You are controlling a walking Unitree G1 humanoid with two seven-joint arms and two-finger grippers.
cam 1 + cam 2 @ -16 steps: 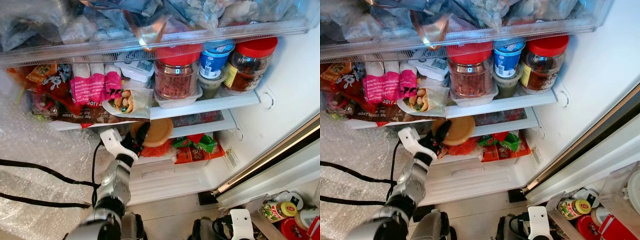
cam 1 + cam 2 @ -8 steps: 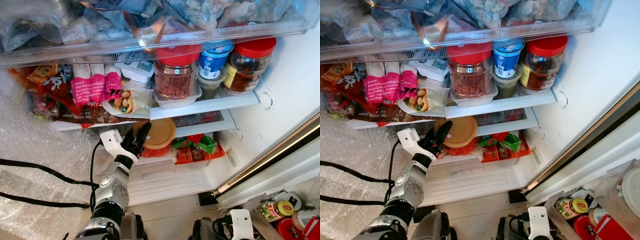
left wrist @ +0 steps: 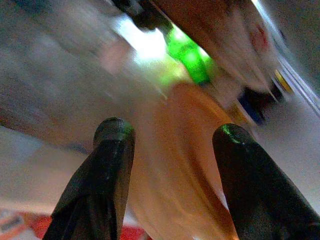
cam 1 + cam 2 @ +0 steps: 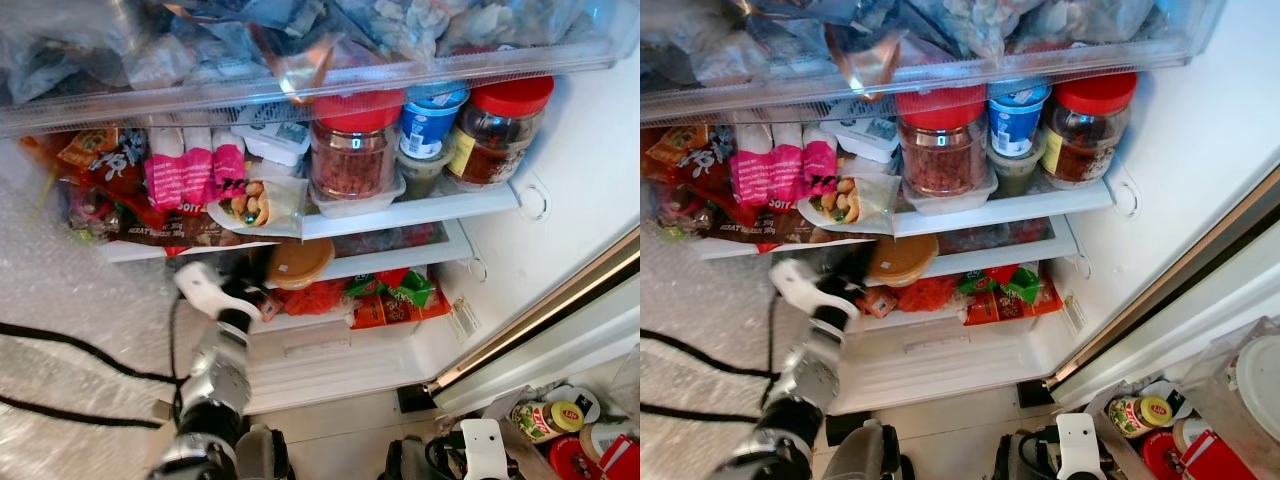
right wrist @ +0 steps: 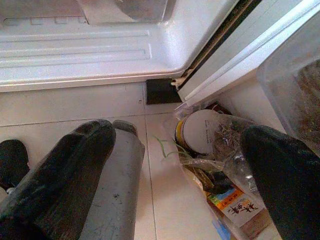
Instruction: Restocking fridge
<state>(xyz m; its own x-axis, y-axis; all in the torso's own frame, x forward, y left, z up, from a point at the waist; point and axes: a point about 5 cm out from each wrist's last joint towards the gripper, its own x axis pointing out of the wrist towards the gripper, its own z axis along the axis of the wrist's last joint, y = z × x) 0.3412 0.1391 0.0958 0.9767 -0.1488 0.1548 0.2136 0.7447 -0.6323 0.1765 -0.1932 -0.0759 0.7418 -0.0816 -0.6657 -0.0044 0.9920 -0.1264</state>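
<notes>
Left arm raised forward, wrist angled upward, left gripper (image 4: 262, 301) with fingers (image 3: 107, 175) spread apart, the tan-lidded container seen between them. Right arm hangs low; right gripper (image 5: 180, 165) fingers wide apart, pointing downward.

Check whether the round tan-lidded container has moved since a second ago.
Yes. The round tan-lidded container has gone deeper onto the lower white shelf, tucked under the upper one, and the left gripper has dropped away leftward.

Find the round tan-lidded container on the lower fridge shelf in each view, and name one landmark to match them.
Left eye: tan-lidded container, just left of centre, under the red-lidded jar.
Right eye: left of centre, under the same jar.
Left wrist: probably the blurred orange shape between the left end effector's fingers.
Right wrist: not in it.
Landmark: the red-lidded jar.
</notes>
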